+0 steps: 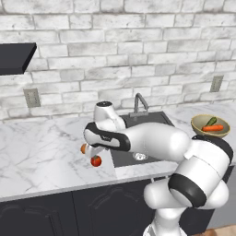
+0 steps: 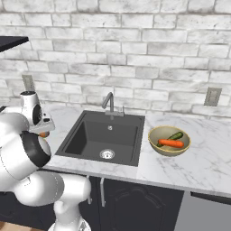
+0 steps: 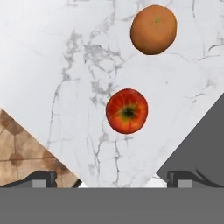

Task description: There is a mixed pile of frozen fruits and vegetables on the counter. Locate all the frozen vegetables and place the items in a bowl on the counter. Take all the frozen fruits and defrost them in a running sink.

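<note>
- Apple [image 3: 127,110] lay on the counter [image 3: 65,65] left of the sink [image 2: 103,137], apart from the orange [image 3: 153,29].
- Gripper [image 3: 112,177] hovered above — jaws wide, empty.
- Judged rigid, smooth, prone to roll — best pinched across its widest middle.

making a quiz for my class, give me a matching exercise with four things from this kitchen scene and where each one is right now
Things:
1. carrot
2. red apple
3. drain
4. faucet

Places:
A. on the marble counter, below the open gripper
B. in the floor of the black sink
C. inside the tan bowl
D. at the back edge of the sink, by the brick wall

Pairs: 1-C, 2-A, 3-B, 4-D
</note>
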You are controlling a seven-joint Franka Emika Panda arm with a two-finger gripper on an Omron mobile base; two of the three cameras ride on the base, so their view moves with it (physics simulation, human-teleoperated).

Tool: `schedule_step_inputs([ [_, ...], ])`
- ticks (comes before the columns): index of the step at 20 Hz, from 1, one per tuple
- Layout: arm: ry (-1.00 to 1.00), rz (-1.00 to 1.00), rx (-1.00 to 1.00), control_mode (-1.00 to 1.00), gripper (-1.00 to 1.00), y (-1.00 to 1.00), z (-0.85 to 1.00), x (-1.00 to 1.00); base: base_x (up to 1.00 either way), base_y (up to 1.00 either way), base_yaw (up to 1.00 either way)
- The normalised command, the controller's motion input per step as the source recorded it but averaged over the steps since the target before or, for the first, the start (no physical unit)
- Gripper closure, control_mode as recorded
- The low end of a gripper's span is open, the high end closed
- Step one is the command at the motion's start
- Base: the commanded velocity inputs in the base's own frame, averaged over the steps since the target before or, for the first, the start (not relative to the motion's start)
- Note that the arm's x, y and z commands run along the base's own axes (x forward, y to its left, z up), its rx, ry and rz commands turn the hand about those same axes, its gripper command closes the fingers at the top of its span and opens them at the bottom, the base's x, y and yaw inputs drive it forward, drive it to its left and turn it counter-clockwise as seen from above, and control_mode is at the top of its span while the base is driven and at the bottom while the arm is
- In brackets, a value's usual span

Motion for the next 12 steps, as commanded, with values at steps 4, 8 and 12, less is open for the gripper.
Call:
schedule_step_inputs([
  [4,0.0,0.0,0.0,-1.0,-1.0,0.06,-0.15,0.02,0.0,0.0,0.0],
  [8,0.0,0.0,0.0,-1.0,-1.0,0.03,-0.14,0.03,0.0,0.0,0.0],
  [12,0.0,0.0,0.0,-1.0,-1.0,0.03,-0.14,0.04,0.0,0.0,0.0],
])
